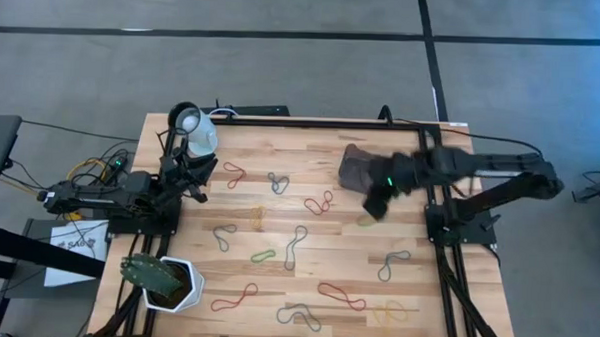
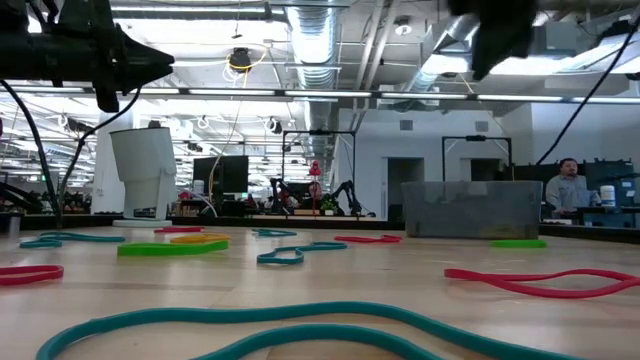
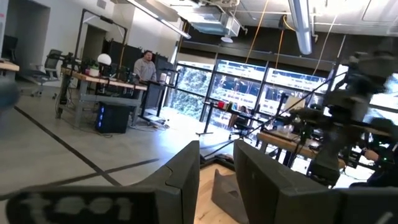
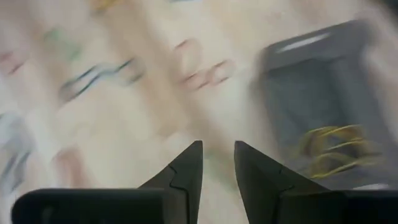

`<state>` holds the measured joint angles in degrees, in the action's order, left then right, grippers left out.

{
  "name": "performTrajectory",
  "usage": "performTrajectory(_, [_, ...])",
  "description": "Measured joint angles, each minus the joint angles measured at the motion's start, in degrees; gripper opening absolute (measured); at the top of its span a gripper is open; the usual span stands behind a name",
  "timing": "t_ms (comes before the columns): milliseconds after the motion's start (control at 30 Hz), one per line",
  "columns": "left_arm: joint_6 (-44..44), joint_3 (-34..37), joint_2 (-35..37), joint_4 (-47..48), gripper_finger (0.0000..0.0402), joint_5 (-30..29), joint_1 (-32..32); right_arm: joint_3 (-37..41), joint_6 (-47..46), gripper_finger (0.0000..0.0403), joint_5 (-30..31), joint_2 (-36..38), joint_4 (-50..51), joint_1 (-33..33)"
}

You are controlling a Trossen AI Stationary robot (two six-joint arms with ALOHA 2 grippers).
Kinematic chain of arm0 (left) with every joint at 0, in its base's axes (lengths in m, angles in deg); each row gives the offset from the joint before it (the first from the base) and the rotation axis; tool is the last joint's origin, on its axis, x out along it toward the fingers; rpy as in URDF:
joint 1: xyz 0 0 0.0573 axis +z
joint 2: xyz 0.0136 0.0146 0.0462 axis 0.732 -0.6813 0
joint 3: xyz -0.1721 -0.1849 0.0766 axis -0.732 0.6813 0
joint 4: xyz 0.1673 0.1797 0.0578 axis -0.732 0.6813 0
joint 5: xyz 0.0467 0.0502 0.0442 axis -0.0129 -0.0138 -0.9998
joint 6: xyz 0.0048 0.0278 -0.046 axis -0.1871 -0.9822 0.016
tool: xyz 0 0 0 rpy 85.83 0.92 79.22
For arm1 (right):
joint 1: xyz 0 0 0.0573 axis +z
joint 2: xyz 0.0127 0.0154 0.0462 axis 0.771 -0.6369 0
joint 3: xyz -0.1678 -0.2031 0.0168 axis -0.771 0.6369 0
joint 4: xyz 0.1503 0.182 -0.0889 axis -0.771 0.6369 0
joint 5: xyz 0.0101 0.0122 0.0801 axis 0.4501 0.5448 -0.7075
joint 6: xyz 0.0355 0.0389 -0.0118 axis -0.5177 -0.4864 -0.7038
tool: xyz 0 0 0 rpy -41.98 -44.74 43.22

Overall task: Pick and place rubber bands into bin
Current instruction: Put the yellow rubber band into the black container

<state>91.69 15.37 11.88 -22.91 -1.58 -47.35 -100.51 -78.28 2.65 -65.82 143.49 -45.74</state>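
Where the pale wood-plank table met grey floor, we saw thin floppy rubber bands scattered, roughly fourteen in red, green, grey and yellow. At upper right the dark low-walled bin held two yellow loops. Beside it hung the right hand, fingers slightly spread, empty. At centre left the left hand waited, likewise parted.

Wooden table: white lamp at the far left corner, white pot with green plant at the near left corner. Person seated in the room behind; another person stands by desks.
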Motion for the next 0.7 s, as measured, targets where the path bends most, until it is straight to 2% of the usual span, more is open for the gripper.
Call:
performTrajectory(167, [1.6, 0.0, 0.0, 0.2, 0.0088, 0.0, 0.0, 3.8, -10.6, 0.0087, -0.8, -0.3, -1.0, 16.4])
performTrajectory(400, [1.8, 0.0, 0.0, 0.2, 0.0088, 0.1, 0.0, 9.1, -21.4, 0.0087, -0.8, -7.4, -8.6, 35.7])
performTrajectory(600, [4.1, 0.0, 0.0, -0.3, 0.0088, 0.0, 0.0, 9.3, -36.3, 0.0087, -2.1, -15.0, -12.3, 43.0])
performTrajectory(700, [5.3, 0.0, 0.0, -0.3, 0.0088, 0.0, 0.0, 9.3, -39.1, 0.0087, -5.1, -18.0, -15.4, 44.4])
